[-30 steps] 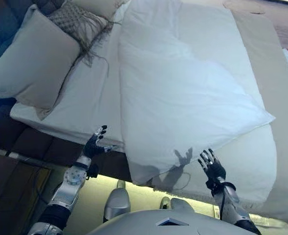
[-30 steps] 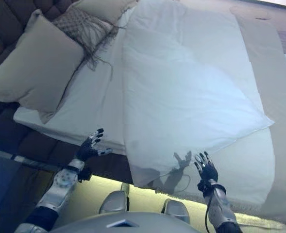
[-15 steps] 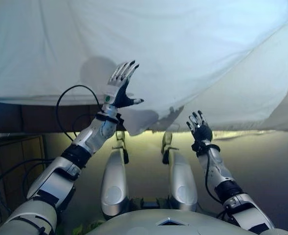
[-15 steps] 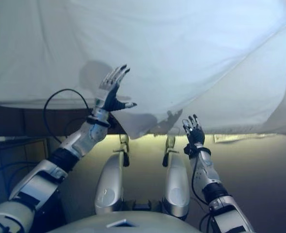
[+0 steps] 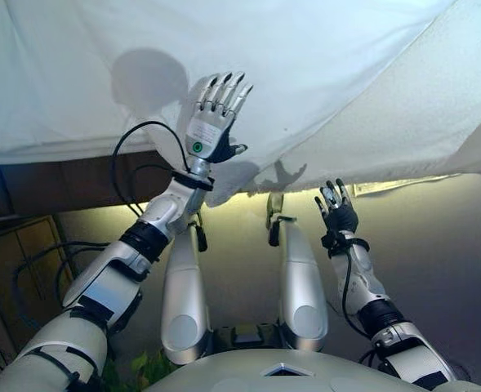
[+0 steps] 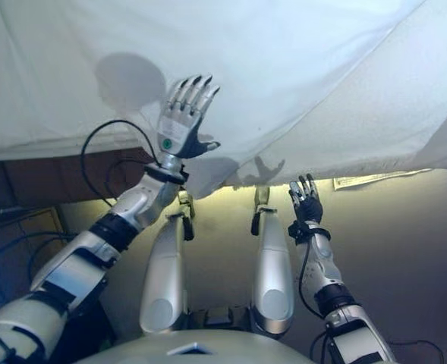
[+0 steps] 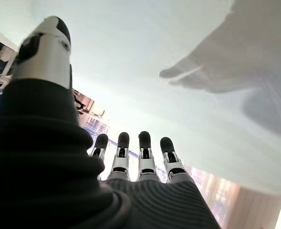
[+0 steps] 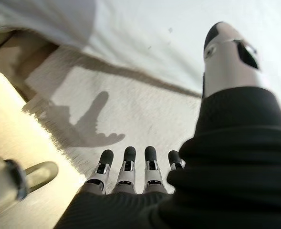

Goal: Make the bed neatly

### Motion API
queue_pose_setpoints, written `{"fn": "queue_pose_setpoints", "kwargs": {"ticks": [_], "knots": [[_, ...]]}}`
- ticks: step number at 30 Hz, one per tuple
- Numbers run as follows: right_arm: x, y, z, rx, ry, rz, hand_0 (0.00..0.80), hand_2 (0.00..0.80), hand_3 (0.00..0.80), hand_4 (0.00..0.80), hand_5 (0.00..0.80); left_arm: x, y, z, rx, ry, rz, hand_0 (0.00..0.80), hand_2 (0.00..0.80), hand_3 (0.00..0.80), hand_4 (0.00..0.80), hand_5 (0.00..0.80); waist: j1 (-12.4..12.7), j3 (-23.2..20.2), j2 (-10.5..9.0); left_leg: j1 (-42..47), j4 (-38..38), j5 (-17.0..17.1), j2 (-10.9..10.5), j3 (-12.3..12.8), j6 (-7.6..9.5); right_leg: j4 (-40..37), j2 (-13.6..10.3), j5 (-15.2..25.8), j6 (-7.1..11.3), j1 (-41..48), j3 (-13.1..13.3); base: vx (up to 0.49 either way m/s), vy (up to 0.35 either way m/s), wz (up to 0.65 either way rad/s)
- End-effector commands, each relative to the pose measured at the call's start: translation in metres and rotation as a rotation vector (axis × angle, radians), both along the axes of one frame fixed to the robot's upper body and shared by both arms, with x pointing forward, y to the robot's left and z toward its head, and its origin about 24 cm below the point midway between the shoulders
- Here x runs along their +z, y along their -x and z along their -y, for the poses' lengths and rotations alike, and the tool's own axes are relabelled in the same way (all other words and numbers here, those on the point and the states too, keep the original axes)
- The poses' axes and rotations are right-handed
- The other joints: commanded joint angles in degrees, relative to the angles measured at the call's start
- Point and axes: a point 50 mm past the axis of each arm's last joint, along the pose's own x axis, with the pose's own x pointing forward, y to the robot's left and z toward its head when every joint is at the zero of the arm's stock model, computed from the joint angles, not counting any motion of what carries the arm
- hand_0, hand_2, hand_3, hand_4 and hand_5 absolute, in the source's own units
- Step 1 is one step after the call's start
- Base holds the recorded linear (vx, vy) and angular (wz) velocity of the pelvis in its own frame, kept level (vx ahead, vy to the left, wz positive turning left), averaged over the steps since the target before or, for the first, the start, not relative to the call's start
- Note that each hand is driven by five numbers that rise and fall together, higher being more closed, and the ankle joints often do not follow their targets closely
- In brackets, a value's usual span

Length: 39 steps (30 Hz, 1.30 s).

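Note:
The white duvet (image 5: 305, 57) fills the top of both eye views, and its near edge hangs over the side of the bed. A duvet corner (image 5: 224, 178) droops in the middle. My left hand (image 5: 214, 118) is open with straight fingers, held in front of the duvet just above that corner; its wrist view shows white cloth (image 7: 145, 71) and parts of the room past the fingers. My right hand (image 5: 336, 212) is open and empty, lower, below the bed edge. Its wrist view shows the textured off-white cover (image 8: 130, 109) and its fringed edge.
The off-white textured bed cover (image 5: 420, 122) hangs at the right. The dark bed base (image 5: 52, 184) shows under the duvet at the left, with a wooden cabinet (image 5: 20, 269) and loose cables below it. A lit strip of floor (image 5: 452, 269) lies under the bed edge.
The camera has tilted down from the whole bed to its near edge. My left hand has come down in front of the duvet. My right hand stays open, low beside the bed edge.

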Motion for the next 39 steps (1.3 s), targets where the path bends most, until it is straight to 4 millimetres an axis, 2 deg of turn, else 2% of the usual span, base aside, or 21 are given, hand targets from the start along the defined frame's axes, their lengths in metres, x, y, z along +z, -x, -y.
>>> {"fn": "queue_pose_setpoints", "kwargs": {"ticks": [1,5,6,17,21,26,27,29,30,39], "knots": [[0.021,0.004,-0.002,-0.012,-0.050,0.142,0.000,0.000,0.000,0.000,0.000,0.027,-0.007,0.012,-0.027,-0.040,0.145,0.000,0.000,0.000,0.000,0.000,-1.5,0.7,-0.99,-3.5,4.5,-1.7,-0.7,-2.5,2.56,-6.0,-1.7,5.0,3.23,1.2,1.3,-0.038,0.020,-0.06],[0.033,-0.001,0.001,-0.007,-0.035,0.185,0.000,0.000,0.000,0.000,0.000,0.031,-0.010,0.014,0.004,-0.048,0.160,0.000,0.000,0.000,0.000,0.000,-2.6,0.7,-0.58,-7.2,7.0,-2.5,-0.5,-2.5,3.16,-2.3,-1.0,3.9,2.38,-3.5,1.8,-0.024,0.048,-0.09],[0.033,0.001,0.001,-0.004,-0.034,0.183,0.000,0.000,0.000,0.000,0.000,0.029,-0.010,0.013,0.011,-0.047,0.157,0.000,0.000,0.000,0.000,0.000,-2.7,0.7,-0.49,-6.8,9.0,-5.0,-0.3,-2.8,3.03,-0.1,-0.7,1.7,2.48,-3.2,2.2,0.068,0.072,-0.11],[0.038,0.006,0.016,-0.006,-0.050,0.216,0.000,0.000,0.000,0.000,0.000,0.042,-0.021,-0.016,0.153,-0.017,0.180,0.000,0.000,0.000,0.000,0.000,-3.6,0.7,0.37,-16.5,26.7,-14.1,-1.4,-2.6,7.08,18.3,1.0,-4.2,-0.06,-14.2,4.8,0.023,0.039,-0.02],[0.039,0.006,0.022,-0.008,-0.050,0.219,0.000,0.000,0.000,0.000,0.000,0.041,-0.022,-0.020,0.163,-0.023,0.118,0.000,0.000,0.000,0.000,0.000,-3.7,0.7,0.86,-18.2,29.1,-15.4,-2.4,-2.3,7.51,21.4,1.2,-5.0,-0.46,-16.8,5.4,0.036,0.042,0.02],[0.049,0.003,0.022,-0.002,-0.032,0.245,0.000,0.000,0.000,0.000,0.000,0.031,-0.025,-0.013,0.200,-0.082,-0.025,0.000,0.000,0.000,0.000,0.000,-4.4,0.7,1.44,-18.9,28.5,-15.2,-3.4,-1.4,7.52,21.4,1.5,-4.4,-0.29,-18.6,6.2,0.008,0.056,-0.03],[0.051,0.002,0.022,-0.004,-0.031,0.248,0.000,0.000,0.000,0.000,0.000,0.027,-0.026,-0.012,0.220,-0.093,-0.050,0.273,0.273,0.273,0.273,0.273,-4.6,0.7,1.50,-18.8,28.3,-15.0,-3.5,-1.2,7.54,21.2,1.6,-4.2,-0.23,-18.7,6.3,0.004,0.073,-0.05],[0.054,0.001,0.024,-0.010,-0.023,0.253,0.000,0.000,0.000,0.000,0.000,0.021,-0.027,-0.012,0.250,-0.103,-0.094,0.722,0.722,0.722,0.722,0.722,-4.9,0.7,1.61,-18.8,28.2,-14.9,-3.7,-0.9,7.46,21.2,1.6,-3.9,-0.07,-18.9,6.6,0.005,0.062,-0.03],[0.055,-0.001,0.024,-0.013,-0.021,0.256,0.000,0.000,0.000,0.000,0.000,0.020,-0.027,-0.011,0.250,-0.102,-0.098,0.800,0.800,0.800,0.800,0.800,-5.0,0.7,1.69,-18.8,28.1,-14.9,-3.7,-0.8,7.41,21.3,1.5,-3.8,0.00,-19.1,6.7,0.004,0.042,-0.01],[0.055,-0.002,0.024,-0.009,-0.009,0.239,0.000,0.000,0.000,0.000,0.000,0.023,-0.027,-0.010,0.218,-0.034,-0.118,0.800,0.800,0.800,0.800,0.800,-5.1,0.7,2.49,-15.0,24.4,-13.0,-3.7,-0.5,6.79,19.3,1.1,-2.6,0.70,-16.5,6.9,0.021,0.036,0.00]]}}
